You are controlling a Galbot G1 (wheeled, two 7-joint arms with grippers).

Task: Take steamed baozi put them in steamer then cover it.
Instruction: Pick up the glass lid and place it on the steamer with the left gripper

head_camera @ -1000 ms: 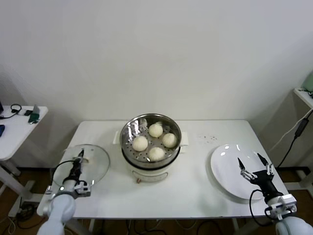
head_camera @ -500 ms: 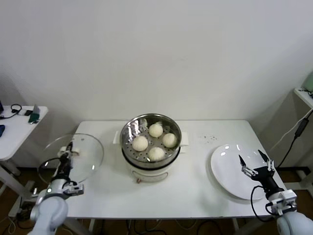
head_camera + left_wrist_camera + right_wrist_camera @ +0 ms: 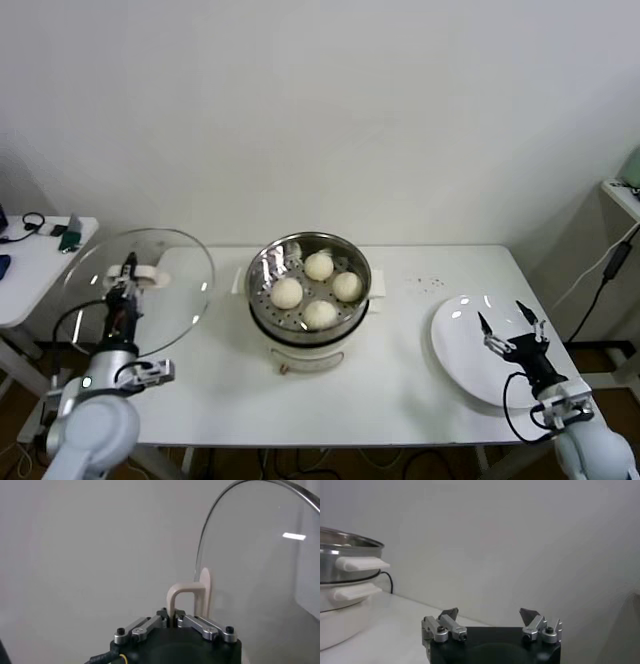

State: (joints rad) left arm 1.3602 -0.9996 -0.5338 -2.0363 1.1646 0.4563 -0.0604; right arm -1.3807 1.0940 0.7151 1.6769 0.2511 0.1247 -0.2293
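**A:** What is the left gripper (image 3: 171, 621) doing?

**B:** Its jaws are clamped on the white rectangular handle (image 3: 186, 598) of the round clear glass lid with a metal rim (image 3: 138, 290). The lid is lifted clear of the white table (image 3: 400, 390) and tilted only a little, so its broad face looks mostly up and not toward the steamer.

**A:** And which way does the steamer lie from it?

**B:** The round shiny steel steamer on its cream-white base (image 3: 309, 345) stands at the middle of the table, off to the right of the held lid and lower than it. By the look of it, the lid must travel rightward and be lowered before it can seat on the rim. The left arm is the nearer one, and it has the lid.

**A:** The right gripper (image 3: 510, 333)?

**B:** Spread wide and holding nothing, it hovers over the flat white round plate (image 3: 465, 350) at the table's right end, well apart from the steamer.

**A:** Counts?

**B:** Four smooth cream-white steamed buns (image 3: 319, 291), all on the perforated tray inside the steamer; one lid, one steamer, one plate with no bun on it. Covering looks to be the only step left.
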